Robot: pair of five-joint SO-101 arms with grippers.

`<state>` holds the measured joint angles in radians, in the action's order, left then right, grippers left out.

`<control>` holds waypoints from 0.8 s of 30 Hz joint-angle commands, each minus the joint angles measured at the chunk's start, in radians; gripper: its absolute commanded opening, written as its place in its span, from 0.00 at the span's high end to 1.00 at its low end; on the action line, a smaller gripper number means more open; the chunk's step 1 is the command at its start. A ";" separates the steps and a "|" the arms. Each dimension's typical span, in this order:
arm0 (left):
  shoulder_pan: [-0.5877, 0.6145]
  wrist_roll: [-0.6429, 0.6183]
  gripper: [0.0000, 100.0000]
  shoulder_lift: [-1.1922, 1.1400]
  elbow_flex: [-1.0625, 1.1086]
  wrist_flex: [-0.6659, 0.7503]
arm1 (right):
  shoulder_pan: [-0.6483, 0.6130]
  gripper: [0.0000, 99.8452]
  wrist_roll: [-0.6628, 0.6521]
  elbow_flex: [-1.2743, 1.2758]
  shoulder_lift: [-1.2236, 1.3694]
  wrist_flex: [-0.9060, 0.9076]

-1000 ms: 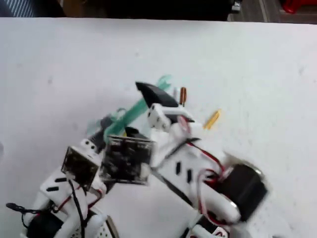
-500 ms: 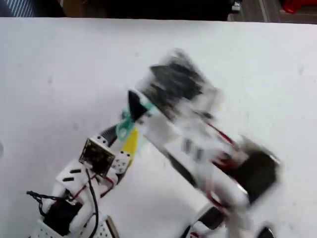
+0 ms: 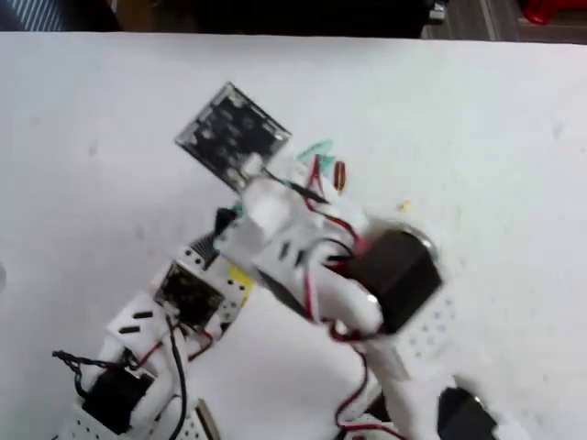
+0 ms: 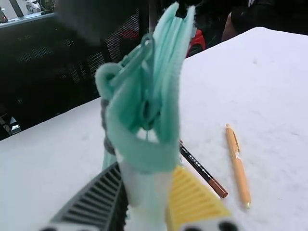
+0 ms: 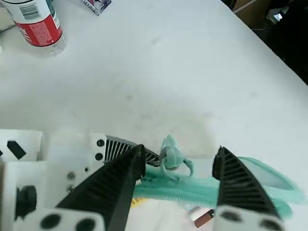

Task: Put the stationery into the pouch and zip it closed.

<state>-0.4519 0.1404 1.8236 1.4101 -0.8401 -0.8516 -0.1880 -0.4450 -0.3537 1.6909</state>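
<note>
A teal zip pouch point(image 4: 149, 96) stands on edge, and my left gripper point(image 4: 144, 192) is shut on its near end between a black ribbed finger point(image 4: 91, 207) and a yellow finger point(image 4: 192, 199). My right gripper point(image 5: 180, 153) is open and straddles the pouch point(image 5: 211, 186) just above its zipper pull loop point(image 5: 171, 156). On the table beyond the pouch lie a dark brown pen point(image 4: 202, 168) and an orange pen point(image 4: 238, 166). From above, the right arm point(image 3: 303, 247) covers most of the pouch; a teal end point(image 3: 316, 151) and the brown pen point(image 3: 339, 174) stick out.
A bottle with a red label point(image 5: 36, 21) stands farther off on the white table point(image 3: 477, 119). The left arm point(image 3: 138, 339) and the right arm's base crowd the table's front edge. A dark mesh barrier point(image 4: 57, 72) runs behind the table.
The right arm has swung across the pouch, its wrist and camera board moving left and toward the far side of the table. The left gripper keeps its hold on the pouch.
</note>
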 commanded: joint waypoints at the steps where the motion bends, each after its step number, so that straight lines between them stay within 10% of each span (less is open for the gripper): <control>1: 0.010 0.017 0.98 0.002 -0.002 0.028 | -0.005 0.74 0.049 -0.069 0.077 0.030; 15: 0.013 0.018 0.98 0.002 0.000 0.031 | 0.001 0.96 -0.153 0.269 0.024 0.036; 24: 0.012 0.018 0.98 0.002 0.000 0.032 | 0.099 0.98 -0.158 0.031 -0.002 0.033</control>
<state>-0.4565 0.1557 1.8128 1.4131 -0.8401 -0.8009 -0.3337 -0.3084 -0.3291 1.6955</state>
